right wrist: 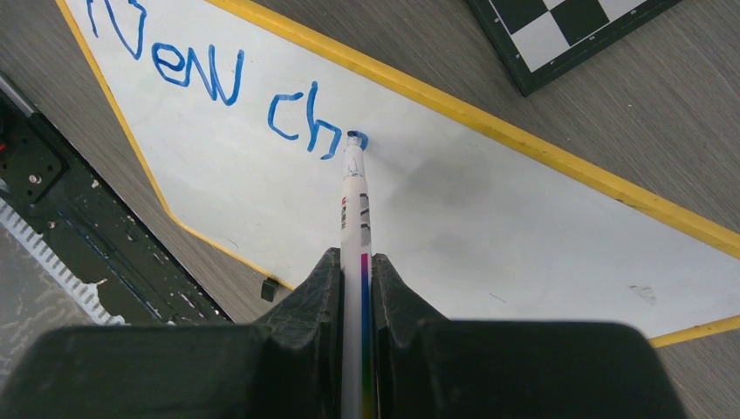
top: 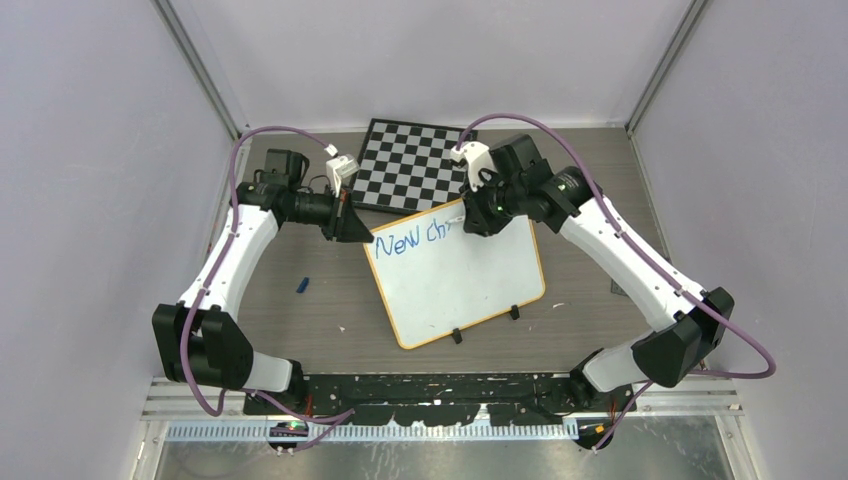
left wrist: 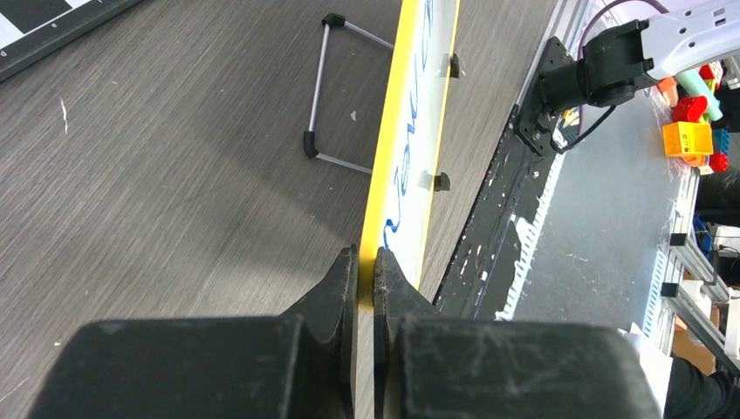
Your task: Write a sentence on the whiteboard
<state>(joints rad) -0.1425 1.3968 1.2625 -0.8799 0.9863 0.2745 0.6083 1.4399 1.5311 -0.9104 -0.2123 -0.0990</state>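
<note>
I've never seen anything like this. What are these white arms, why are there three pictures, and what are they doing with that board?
These are two robot arms bolted at the near edge of a table. The wide picture comes from a camera above and behind them. The other two come from a small camera on each wrist, looking down at the work. On the table are a whiteboard, a chessboard behind it and a small blue object. The left gripper pinches the whiteboard's yellow rim, apparently to steady it. The right gripper holds a marker with its tip on the board, where "New ch" is written in blue.
</note>
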